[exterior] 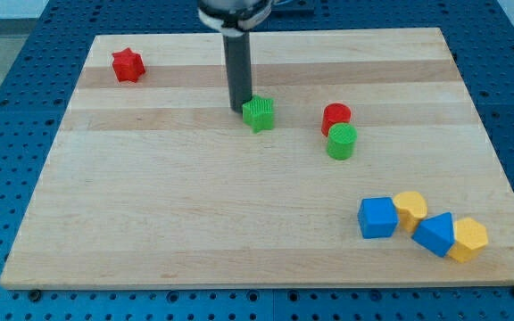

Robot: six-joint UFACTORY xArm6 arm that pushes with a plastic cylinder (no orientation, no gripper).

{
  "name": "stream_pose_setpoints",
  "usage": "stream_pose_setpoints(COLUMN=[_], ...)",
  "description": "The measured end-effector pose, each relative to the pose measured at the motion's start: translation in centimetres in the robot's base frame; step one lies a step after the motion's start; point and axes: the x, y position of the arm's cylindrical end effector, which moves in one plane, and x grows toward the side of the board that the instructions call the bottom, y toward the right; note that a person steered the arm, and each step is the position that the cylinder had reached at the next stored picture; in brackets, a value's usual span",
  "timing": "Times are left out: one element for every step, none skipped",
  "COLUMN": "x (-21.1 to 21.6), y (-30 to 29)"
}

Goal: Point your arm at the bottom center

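Note:
My dark rod comes down from the view's top centre, and my tip (237, 109) rests on the wooden board (194, 205) in its upper middle. The tip is right against the left side of a green star block (259, 113). To the right sit a red cylinder (335, 116) and a green cylinder (342, 142), touching each other. A red star block (127, 65) lies at the board's upper left. The bottom centre of the board is far below the tip.
At the lower right several blocks cluster in a row: a blue cube (377, 218), a yellow block (410, 209), a blue block (435, 234) and a yellow block (468, 239). Blue perforated table surrounds the board.

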Motion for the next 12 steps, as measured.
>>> stream_pose_setpoints(x=[0.3,0.9,8.8,18.6,23.9,23.9,23.9,23.9,23.9,23.9,23.8,23.9], y=[0.0,-1.0,-6.8,-9.1,-7.9,-6.7,-2.1,-0.8,-0.7,-0.6,-0.5,-0.5])
